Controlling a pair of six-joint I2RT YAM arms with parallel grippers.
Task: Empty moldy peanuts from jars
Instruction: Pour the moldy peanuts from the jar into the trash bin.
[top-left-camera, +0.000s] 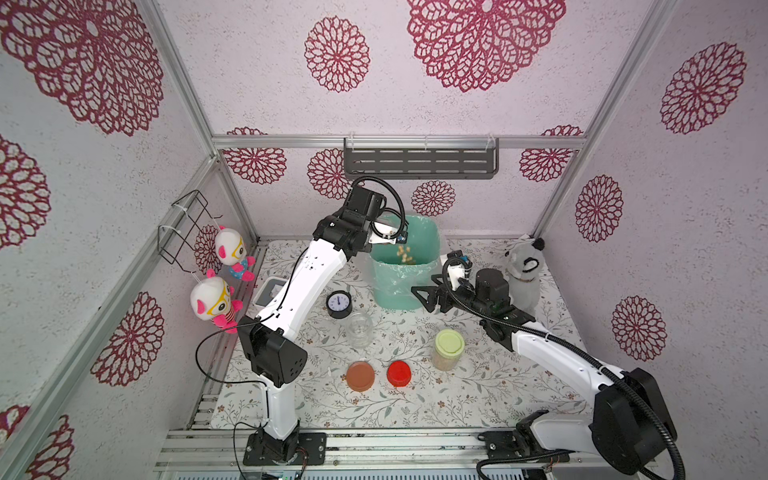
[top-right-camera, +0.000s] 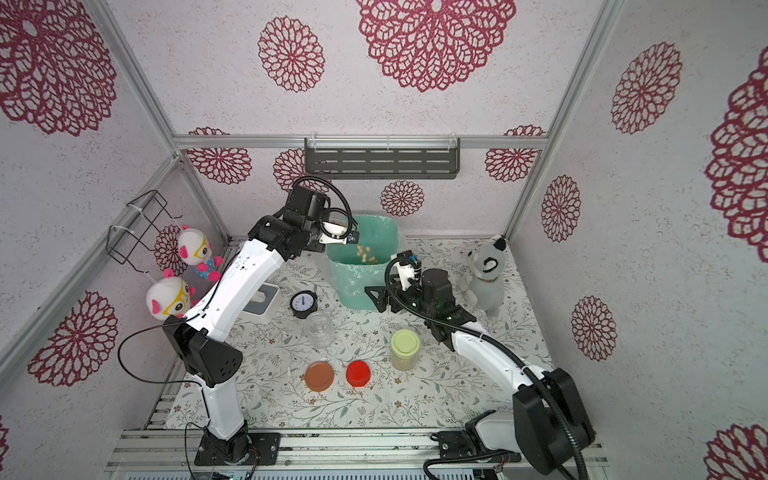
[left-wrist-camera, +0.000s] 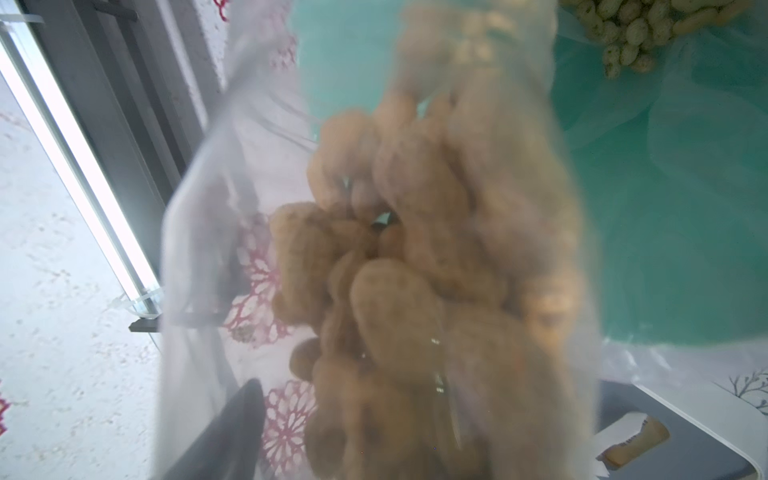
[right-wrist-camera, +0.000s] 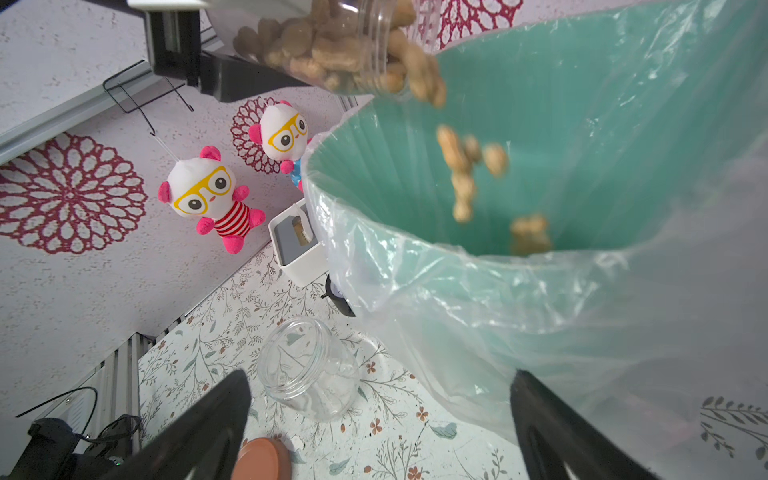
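1. Left tool (right-wrist-camera: 291, 54) is clamped on the held jar (right-wrist-camera: 332, 41), tipped mouth-down over the far left rim of the teal bin (top-left-camera: 428, 239). Peanuts (right-wrist-camera: 457, 162) are in mid-air inside the bin mouth, with more packed in the jar.
2. Right tool (top-left-camera: 422, 300) is wide and holds nothing. It sits just beside the bin's near wall, its wrist near the grey plush (top-left-camera: 523, 270).
3. Empty jar (top-left-camera: 359, 330) is upright and lidless on the bench (top-left-camera: 415, 407), between the clock (top-left-camera: 339, 304) and the brown-orange lid (top-left-camera: 360, 375).
4. Capped jar (top-left-camera: 449, 349) is upright with nuts inside, near the right forearm. Red lid (top-left-camera: 400, 373) lies flat beside the brown-orange one, not touching it.
5. Room: an open strip runs from the lids to the bench's front edge, and there is a gap between the empty and capped jars. The left side is tight, with the white box (top-left-camera: 270, 291) and clock by the left arm.
6. Hidden:
   - In both top views the left tool's fingers are covered by its own wrist.
   - The left wrist view is mostly blurred jar, with one dark finger (left-wrist-camera: 232, 428) showing.
   - The peanut pile (left-wrist-camera: 631, 29) on the bin floor shows best in that view.
   - The white box is partly under the left arm.
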